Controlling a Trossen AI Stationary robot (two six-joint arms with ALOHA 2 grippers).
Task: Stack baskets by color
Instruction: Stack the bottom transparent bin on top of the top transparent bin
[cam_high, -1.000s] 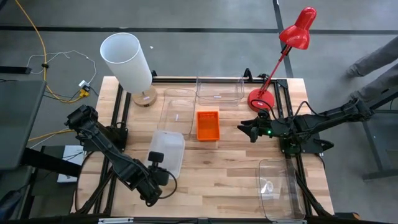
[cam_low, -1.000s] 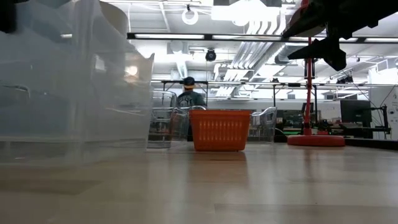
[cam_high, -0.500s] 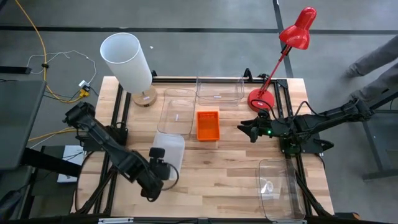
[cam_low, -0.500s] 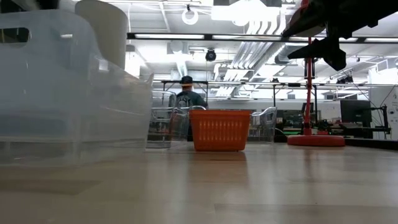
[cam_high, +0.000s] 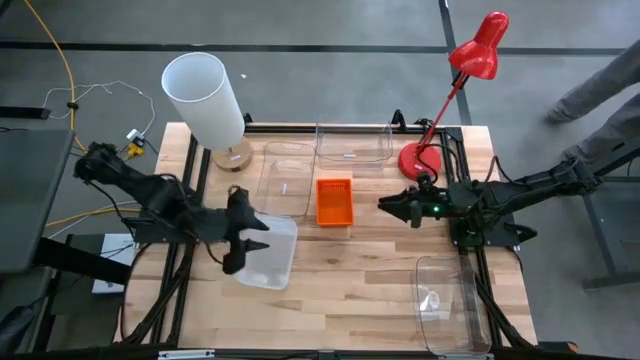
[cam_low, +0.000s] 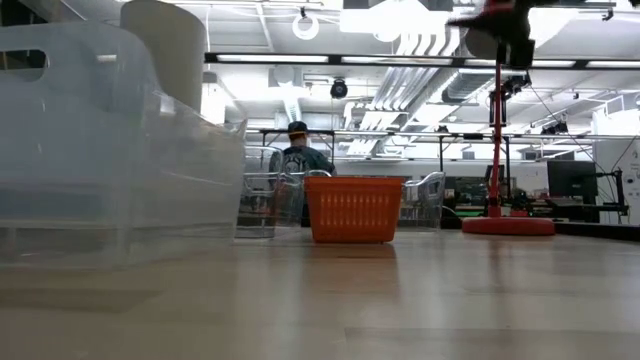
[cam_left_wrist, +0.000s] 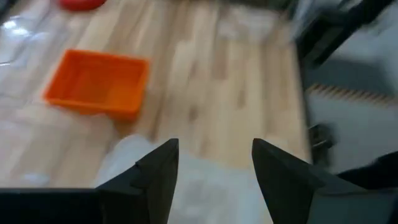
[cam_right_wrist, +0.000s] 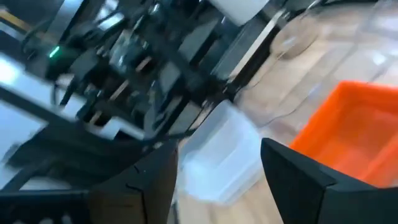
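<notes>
An orange basket (cam_high: 335, 200) stands mid-table on its base, also in the low view (cam_low: 353, 208). To its left a frosted clear bin (cam_high: 270, 252) rests on the table. My left gripper (cam_high: 246, 240) hovers open above that bin's left edge; in its wrist view (cam_left_wrist: 214, 180) the bin (cam_left_wrist: 199, 186) shows below the fingers. Right of the orange basket, my right gripper (cam_high: 384, 207) is raised and open, pointing toward the basket (cam_right_wrist: 354, 124). Other clear bins stand at the far side (cam_high: 285, 180) (cam_high: 353, 143) and the near right corner (cam_high: 445, 300).
A white lampshade (cam_high: 205, 100) on a wooden foot stands at the far left corner. A red desk lamp (cam_high: 425, 155) stands at the far right. Bare wood lies between the orange basket and the table's near edge. A person is in the room beyond (cam_low: 300, 155).
My left gripper has let go of the frosted clear bin, risen, and swung from the near edge toward the table's far side. The bin, tilted a second ago, has settled flat on the table. My right gripper has risen a little.
</notes>
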